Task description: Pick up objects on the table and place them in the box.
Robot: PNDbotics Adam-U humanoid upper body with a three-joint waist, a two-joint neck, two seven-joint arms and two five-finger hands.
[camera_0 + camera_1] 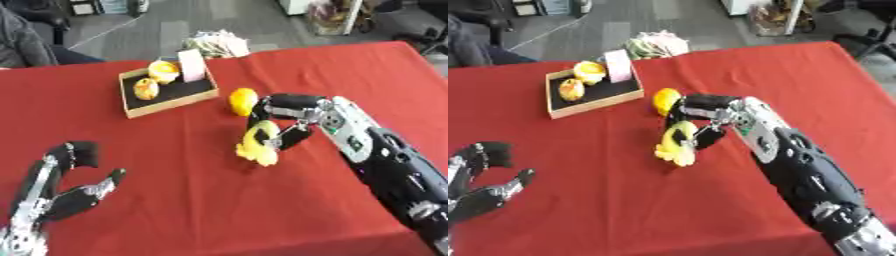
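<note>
Left hand point(61, 192) idle near lower corner, fingers relaxed; right hand point(293, 120) curled round yellow object point(260, 142)

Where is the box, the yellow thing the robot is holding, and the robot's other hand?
box point(166, 107), left eye view, its near wooden wall.
yellow thing point(259, 145), left eye view, its middle, below the fingers.
left hand point(54, 199), left eye view, its palm.

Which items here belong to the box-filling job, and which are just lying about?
Job: shallow wooden box; yellow round thing on the table; yellow thing held by right hand.
Lying about: crumpled pale bundle at the far edge; idle left hand.
</note>
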